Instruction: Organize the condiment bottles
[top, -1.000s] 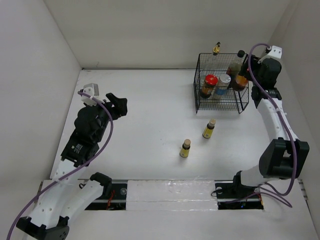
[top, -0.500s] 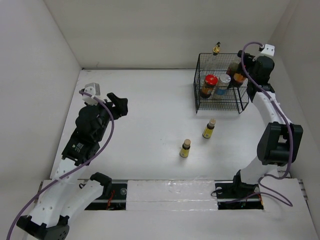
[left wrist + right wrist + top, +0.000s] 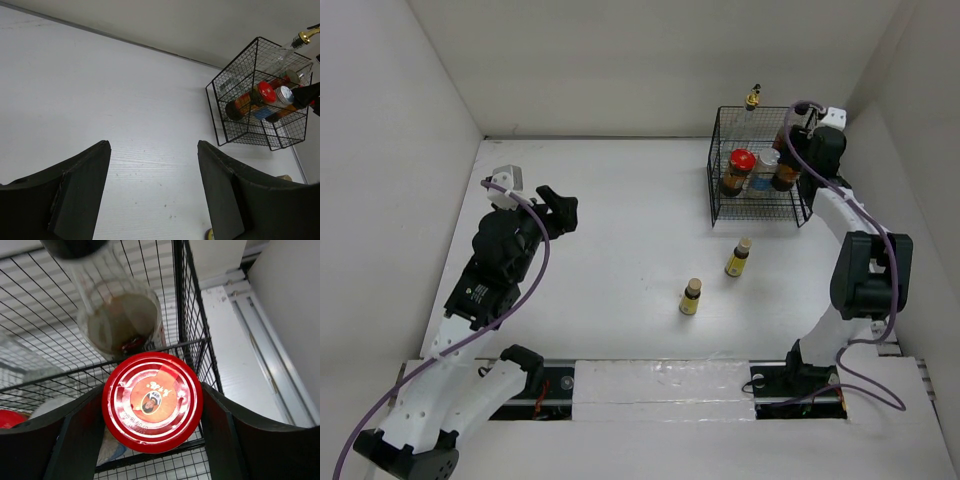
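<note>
The right pincer [image 3: 152, 407] is clamped across the red lid of a jar [image 3: 152, 400], with a finger pressed on each side of the rim. The jar is at the right side of the basket [image 3: 712, 190], inside the thin black wires. I cannot tell whether its base rests on the basket floor.

It is likely glass with dark contents, so stiff, breakable and weighty for its size. The lid looks like printed metal, round and flat. A grip across the rim seems sound, though a loose lid could turn.

Beside it in the basket stands a clear bottle [image 3: 122, 322] with brown liquid and a black cap. Further left are a second jar [image 3: 740, 165] and a silver-topped shaker [image 3: 770, 160]. A tall gold-capped bottle [image 3: 753, 98] rises past the basket's back rim.

A yellow bottle [image 3: 738, 258] stands on the white desk [image 3: 620, 200] just in front of the basket, and a second yellow bottle [image 3: 691, 297] stands further out. Both look small, light and easy to tip, so they are best taken round the body.

The left pincer [image 3: 152, 150] hangs far left of the basket, fingers apart and empty.
</note>
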{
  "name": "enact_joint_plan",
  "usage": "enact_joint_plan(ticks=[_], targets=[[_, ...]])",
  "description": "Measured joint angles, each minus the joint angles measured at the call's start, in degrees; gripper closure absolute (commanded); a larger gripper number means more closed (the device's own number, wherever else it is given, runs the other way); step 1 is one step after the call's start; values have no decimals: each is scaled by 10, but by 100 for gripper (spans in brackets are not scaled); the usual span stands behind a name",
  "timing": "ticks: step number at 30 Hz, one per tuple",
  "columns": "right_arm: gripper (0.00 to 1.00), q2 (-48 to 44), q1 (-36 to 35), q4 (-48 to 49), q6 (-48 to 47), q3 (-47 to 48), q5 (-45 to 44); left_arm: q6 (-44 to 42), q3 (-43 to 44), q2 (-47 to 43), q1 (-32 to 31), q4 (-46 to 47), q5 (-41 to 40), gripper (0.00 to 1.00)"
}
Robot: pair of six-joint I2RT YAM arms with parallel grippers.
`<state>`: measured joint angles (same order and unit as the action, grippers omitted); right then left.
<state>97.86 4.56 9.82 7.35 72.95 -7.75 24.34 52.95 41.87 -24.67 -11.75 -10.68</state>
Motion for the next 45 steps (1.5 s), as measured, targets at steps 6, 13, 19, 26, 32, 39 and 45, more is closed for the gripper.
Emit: enact_joint_plan(ticks=[6, 13, 19, 26, 32, 39, 45], targets=[[17, 12, -7, -5, 3, -10, -16, -3, 0, 0, 0, 0, 1, 34], [0, -2, -16, 27, 9, -10, -32, -5, 0, 0, 0, 2, 3, 34], [49, -80, -28, 24, 16, -14, -45, -5, 0, 0, 0, 3, 8, 34], [67, -303, -154, 73, 89, -183, -51, -5, 0, 0, 0, 3, 10, 34], [5, -395, -271, -10, 124, -326, -59, -5, 0, 0, 0, 4, 10, 34], [8, -450, -300, -134, 137, -357, -71, -5, 0, -3, 0, 4, 12, 34], [24, -394, -302, -158, 151, -360, -84, -5, 0, -5, 0, 4, 16, 36]])
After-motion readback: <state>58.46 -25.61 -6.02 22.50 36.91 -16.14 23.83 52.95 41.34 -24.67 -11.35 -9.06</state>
